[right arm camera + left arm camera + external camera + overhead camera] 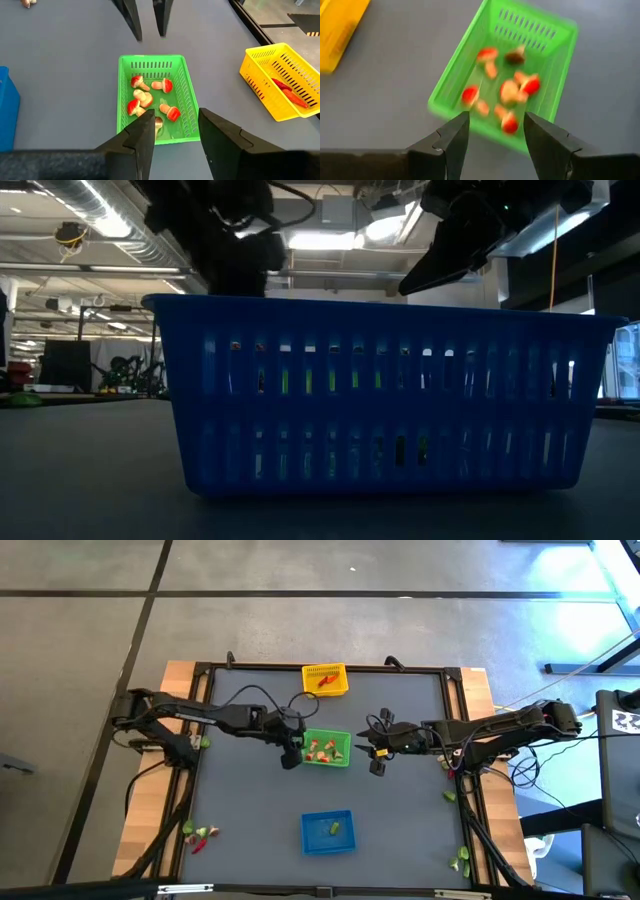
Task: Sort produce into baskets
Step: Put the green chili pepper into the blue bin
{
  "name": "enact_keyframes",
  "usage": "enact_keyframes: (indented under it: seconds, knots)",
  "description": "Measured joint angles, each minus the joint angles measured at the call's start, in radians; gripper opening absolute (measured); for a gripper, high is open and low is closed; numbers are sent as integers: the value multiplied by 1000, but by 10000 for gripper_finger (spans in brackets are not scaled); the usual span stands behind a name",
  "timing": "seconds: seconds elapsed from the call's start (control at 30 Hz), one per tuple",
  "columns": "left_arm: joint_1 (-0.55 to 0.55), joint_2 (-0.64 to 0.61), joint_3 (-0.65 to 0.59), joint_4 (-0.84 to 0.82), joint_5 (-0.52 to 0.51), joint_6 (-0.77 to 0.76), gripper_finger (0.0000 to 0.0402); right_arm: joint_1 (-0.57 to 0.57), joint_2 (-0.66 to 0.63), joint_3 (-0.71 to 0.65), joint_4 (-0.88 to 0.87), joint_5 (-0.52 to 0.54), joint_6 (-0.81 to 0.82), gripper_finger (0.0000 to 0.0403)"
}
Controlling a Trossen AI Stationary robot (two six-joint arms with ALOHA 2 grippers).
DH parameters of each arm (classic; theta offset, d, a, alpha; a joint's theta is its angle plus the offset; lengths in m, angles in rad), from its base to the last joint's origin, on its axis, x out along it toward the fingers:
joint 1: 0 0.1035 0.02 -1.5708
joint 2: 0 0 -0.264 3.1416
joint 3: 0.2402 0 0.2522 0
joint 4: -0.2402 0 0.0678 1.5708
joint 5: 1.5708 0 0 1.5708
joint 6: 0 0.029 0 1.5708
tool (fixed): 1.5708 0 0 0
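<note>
The green basket sits mid-table and holds several red-capped mushroom pieces. My left gripper hovers open above the basket's left rim, with nothing between its fingers. At the basket's right side my right gripper hangs open and empty, above the table. The yellow basket stands at the far edge with red pepper pieces in it. Toward the near edge is the blue basket, with a light green piece inside.
Loose produce lies near the table's corners: red and green pieces at the near left, green ones at the near right, a few by the right rail and one by the left rail. The low view is filled by the blue basket.
</note>
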Motion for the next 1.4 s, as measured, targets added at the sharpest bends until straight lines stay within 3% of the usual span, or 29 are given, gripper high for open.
enact_keyframes:
  seconds: [0.37, 0.6, 0.97, 1.17, 1.4]
  knots:
    - [1, -143, 0, -392, -20, -83, 184, 0, 0, 0, 0, 0, 0, 152]
    - [1, -144, 0, -617, -120, -201, 184, 0, 0, 0, 0, 0, 0, 152]
    - [38, -143, -85, -896, -147, -428, 184, 0, 0, 0, 1, 0, 0, 152]
    - [111, -143, -147, -950, -147, -469, 184, 0, 0, 0, 3, 0, 0, 152]
    - [208, -71, -173, -950, -147, -379, 184, 0, 0, 0, 35, 0, 0, 152]
